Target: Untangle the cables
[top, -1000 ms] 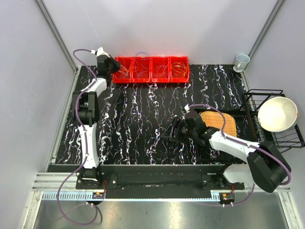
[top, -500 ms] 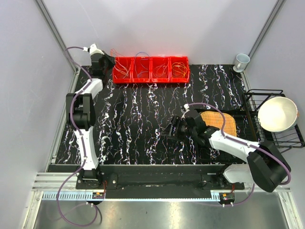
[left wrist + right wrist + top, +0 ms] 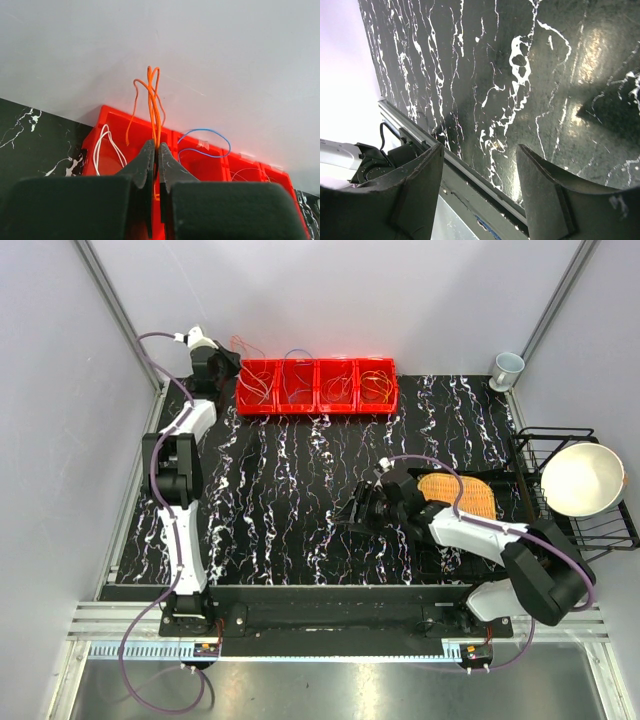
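A row of red bins at the table's back holds thin cables in loose coils. My left gripper is beside the leftmost bin, raised, and shut on an orange cable. In the left wrist view the jaws are closed on the orange cable, which loops upward in front of the wall. A white cable lies in the left bin and a blue cable arcs over the second one. My right gripper is open and empty over the table's middle; its wrist view shows bare marbled tabletop, the table's front rail and part of my base.
A woven orange mat lies under the right arm. A black dish rack with a cream bowl stands at the right edge. A pale mug sits at the back right corner. The table's front rail shows below the right gripper.
My left gripper has moved left and back from over the leftmost bin, drawing the orange cable up out of it. My right gripper has shifted slightly to the left.
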{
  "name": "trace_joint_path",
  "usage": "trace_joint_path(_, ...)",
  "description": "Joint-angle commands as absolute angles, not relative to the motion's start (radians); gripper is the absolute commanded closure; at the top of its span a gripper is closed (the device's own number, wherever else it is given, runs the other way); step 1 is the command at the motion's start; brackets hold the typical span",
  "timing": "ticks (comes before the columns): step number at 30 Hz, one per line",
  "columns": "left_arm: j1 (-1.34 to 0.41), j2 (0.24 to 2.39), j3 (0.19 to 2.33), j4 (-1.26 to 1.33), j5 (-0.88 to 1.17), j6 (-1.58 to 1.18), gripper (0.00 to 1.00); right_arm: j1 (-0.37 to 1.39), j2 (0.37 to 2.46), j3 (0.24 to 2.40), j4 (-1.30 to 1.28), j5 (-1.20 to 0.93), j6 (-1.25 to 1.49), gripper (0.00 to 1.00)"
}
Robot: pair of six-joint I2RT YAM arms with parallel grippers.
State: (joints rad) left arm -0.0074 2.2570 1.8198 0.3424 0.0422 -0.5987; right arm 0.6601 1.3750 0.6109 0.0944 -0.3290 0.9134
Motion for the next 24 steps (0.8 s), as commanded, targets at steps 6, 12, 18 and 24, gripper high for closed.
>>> trace_joint_path(6,-0.023,2.335,1.911,0.296,0.017,-0.539,1.00,0.666,1.434,0.664,0.187,-0.360,0.923,0.35)
trace_joint_path(12,-0.040,2.375,1.956,0.227,-0.035,-0.523,1.00,0.664,1.443,0.660,0.206,-0.360,0.925,0.36)
trace_joint_path(18,-0.041,2.376,1.954,0.230,-0.043,-0.523,0.99,0.664,1.450,0.652,0.218,-0.364,0.928,0.36)
trace_joint_path(24,-0.041,2.356,1.937,0.238,-0.052,-0.517,0.66,0.666,1.457,0.653,0.222,-0.367,0.925,0.36)
